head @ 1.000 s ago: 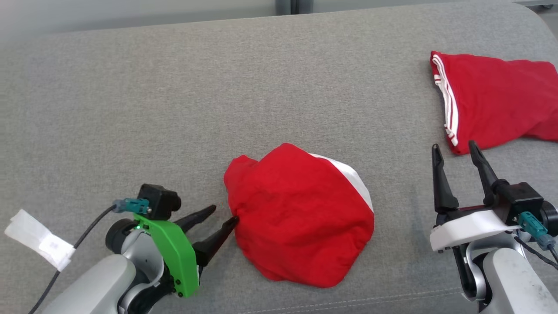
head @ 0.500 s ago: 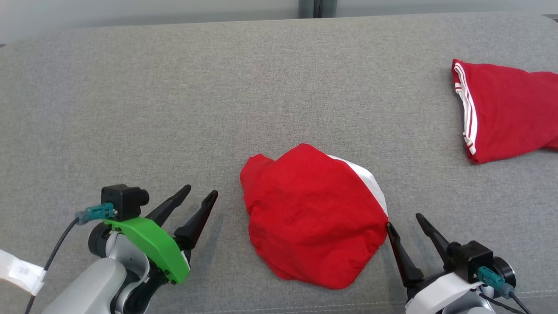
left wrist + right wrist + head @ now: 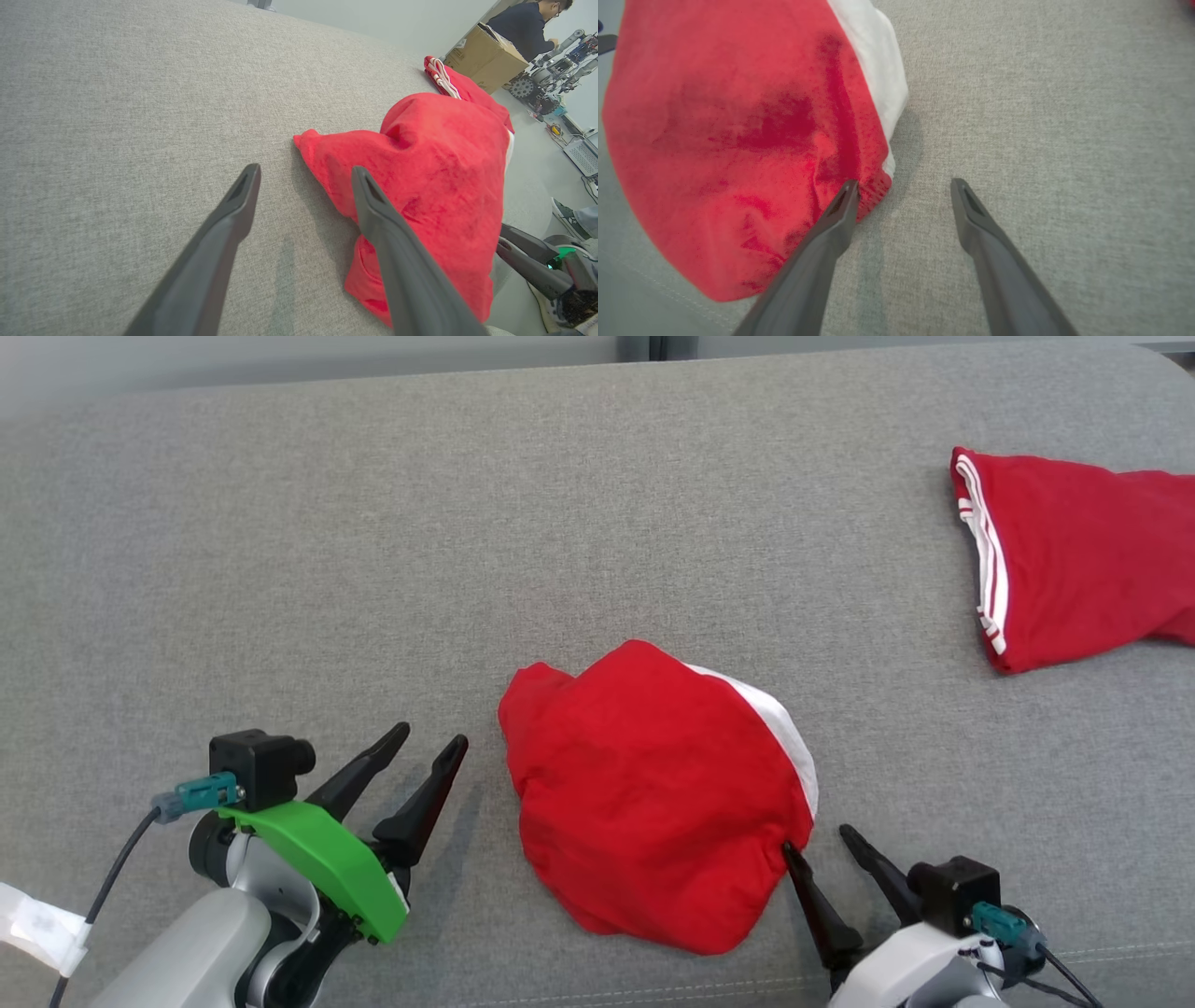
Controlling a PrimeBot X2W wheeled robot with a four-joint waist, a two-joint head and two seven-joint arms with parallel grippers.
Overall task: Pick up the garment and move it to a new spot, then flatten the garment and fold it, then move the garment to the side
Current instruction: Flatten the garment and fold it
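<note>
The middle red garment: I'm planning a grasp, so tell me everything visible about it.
The crumpled garment is soft-looking red cloth with a white panel along its far right edge. It lies bunched in a rounded heap on the grey upholstery. The open right pincer has one fingertip against its near right edge; the open left pincer stands apart.

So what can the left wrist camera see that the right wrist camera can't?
Left wrist view, not the right: a cardboard box and a person far beyond the cushion.
Right wrist view, not the left: a stitched seam running across the cushion near the bottom corner.
Both: the red garment lying bunched up on the grey cushion.
</note>
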